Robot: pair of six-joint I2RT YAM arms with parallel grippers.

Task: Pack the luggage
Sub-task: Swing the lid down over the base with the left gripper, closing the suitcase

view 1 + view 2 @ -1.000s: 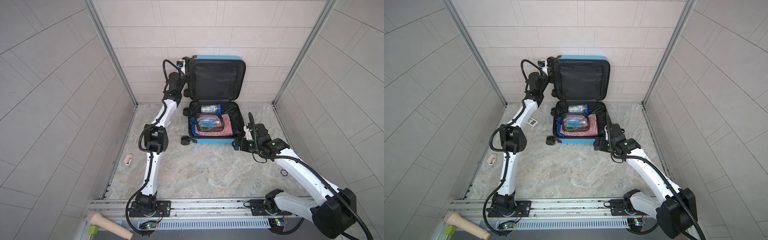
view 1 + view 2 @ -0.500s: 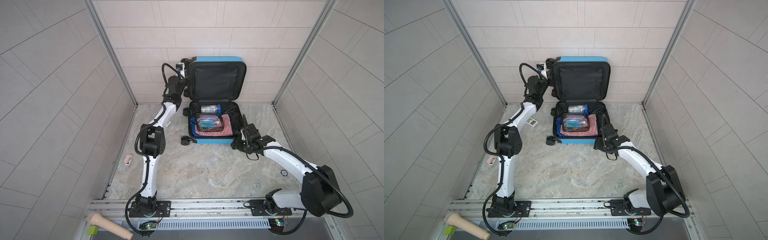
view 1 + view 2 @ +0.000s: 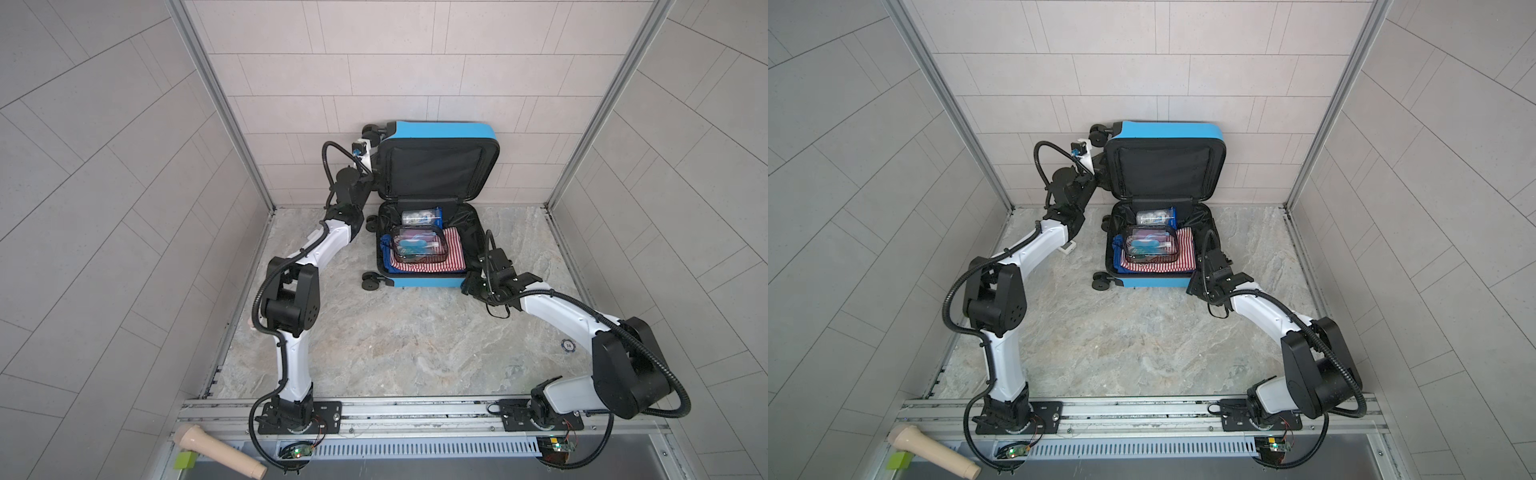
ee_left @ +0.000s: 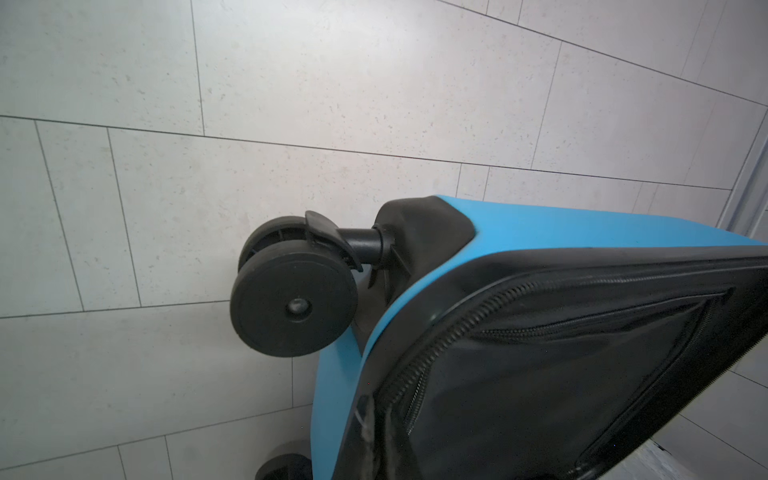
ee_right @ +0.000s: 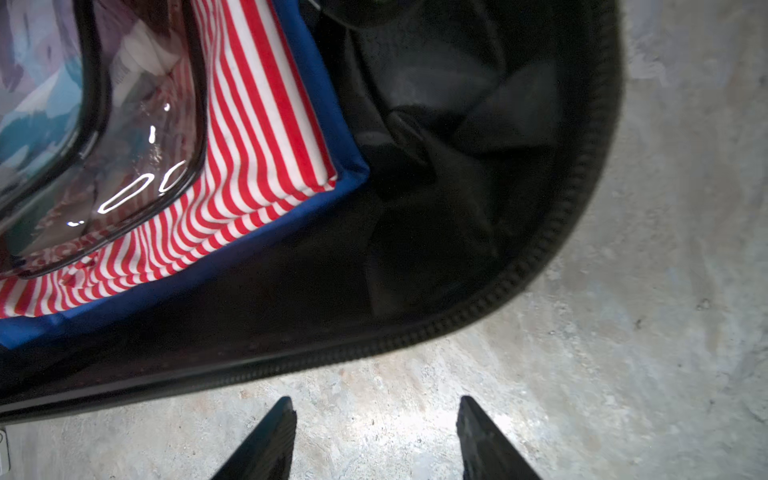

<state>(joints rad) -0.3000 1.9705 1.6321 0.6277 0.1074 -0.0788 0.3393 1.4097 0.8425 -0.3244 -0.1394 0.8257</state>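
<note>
The luggage [image 3: 440,129] [image 3: 1167,129] is a blue suitcase lying open at the back wall, its black-lined lid standing upright. In its base lie a clear black-trimmed pouch [image 3: 415,247] [image 5: 124,145] on a red-and-white striped cloth [image 3: 451,249] [image 5: 257,124] and a blue cloth. My left gripper [image 3: 376,168] [image 4: 374,432] is shut on the lid's left zipper rim, below a black wheel [image 4: 293,307]. My right gripper [image 3: 471,286] [image 5: 376,409] is open and empty, low over the floor just outside the base's front right corner.
A blue chip [image 3: 567,344] lies on the stone floor near the right wall. A small white item [image 3: 1068,248] sits under the left forearm. A beige mallet [image 3: 216,451] and a green block [image 3: 185,460] lie by the front rail. Tiled walls close in three sides.
My right arm has folded down and brought its gripper lower at the luggage's front right corner, its jaws narrower than before. My left gripper stays at the lid's edge.
</note>
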